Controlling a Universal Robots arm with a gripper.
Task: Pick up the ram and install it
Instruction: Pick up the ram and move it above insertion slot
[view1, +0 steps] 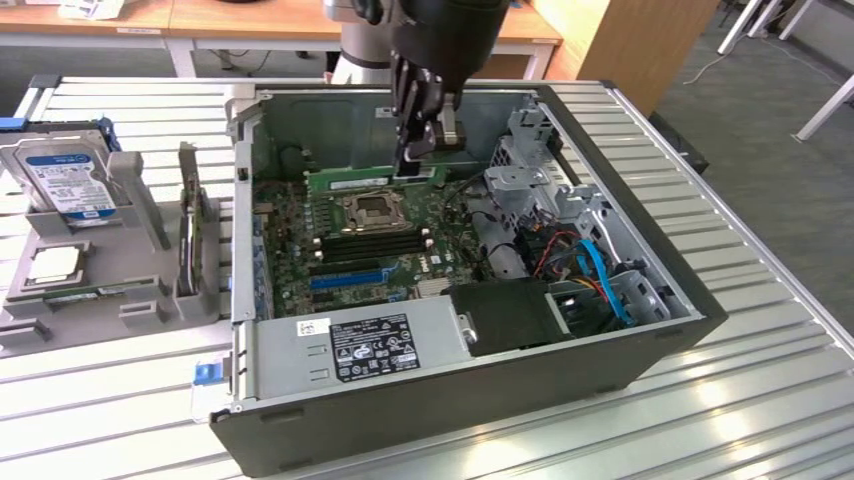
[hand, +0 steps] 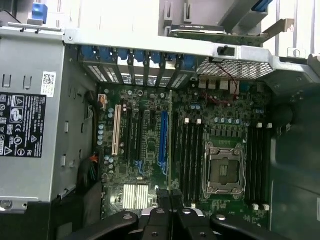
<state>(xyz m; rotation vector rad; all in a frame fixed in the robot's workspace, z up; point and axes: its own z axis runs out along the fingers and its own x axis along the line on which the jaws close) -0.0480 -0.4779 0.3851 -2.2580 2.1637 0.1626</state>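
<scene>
The ram (view1: 360, 182) is a long green stick held level inside the open computer case (view1: 667, 300), above the motherboard and just past the CPU socket (view1: 367, 210). My gripper (view1: 420, 160) comes down from above and is shut on the stick's upper edge. In the wrist view the ram (hand: 170, 140) shows edge-on as a thin green line running out from my gripper (hand: 170, 197). It lines up beside the black memory slots (hand: 192, 155) that lie next to the CPU socket (hand: 223, 170). Memory slots (view1: 367, 242) with white end clips also lie on the near side of the socket.
A grey rack at the exterior view's left holds a blue-labelled hard drive (view1: 60, 180), a dark expansion card (view1: 194, 235) and a processor chip (view1: 54, 265). Inside the case are the power supply (view1: 360, 345), drive cage (view1: 534, 180) and blue cables (view1: 607, 285). The case sits on a slatted metal table (view1: 747, 400).
</scene>
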